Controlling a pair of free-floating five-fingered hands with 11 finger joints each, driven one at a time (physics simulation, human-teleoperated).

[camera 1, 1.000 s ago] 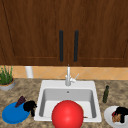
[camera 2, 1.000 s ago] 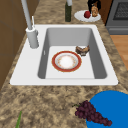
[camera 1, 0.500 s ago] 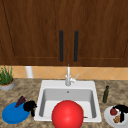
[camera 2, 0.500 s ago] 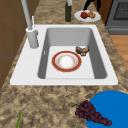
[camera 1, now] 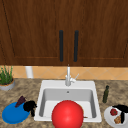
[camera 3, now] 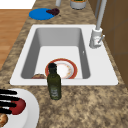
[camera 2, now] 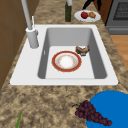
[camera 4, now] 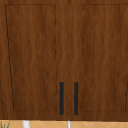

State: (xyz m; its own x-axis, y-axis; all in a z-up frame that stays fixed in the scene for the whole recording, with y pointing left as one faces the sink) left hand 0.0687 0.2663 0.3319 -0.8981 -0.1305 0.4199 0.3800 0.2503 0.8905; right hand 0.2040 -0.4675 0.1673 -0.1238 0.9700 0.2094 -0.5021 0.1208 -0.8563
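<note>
Hovering right hand point(camera 1: 122, 108) over white plate point(camera 3: 32, 110), fingers straight, spread above red apple point(camera 3: 18, 106); brown pastry point(camera 1: 117, 119) beside it. Dark glass bottle point(camera 3: 54, 82) upright just beyond, on speckled stone counter. Rimmed bowl point(camera 2: 66, 61), round, glossy, in white sink point(camera 2: 105, 75). Across basin: left hand point(camera 1: 30, 106), fingers curled downward, empty, at blue plate point(camera 1: 12, 115), purple grapes point(camera 2: 91, 113) alongside. Potted plant point(camera 1: 6, 78) farthest.

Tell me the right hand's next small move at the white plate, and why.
Probably lower and curl the fingers round the apple. The right hand hovers over the white plate with straight fingers across the apple, holding nothing. The left hand sits by the grapes.
</note>
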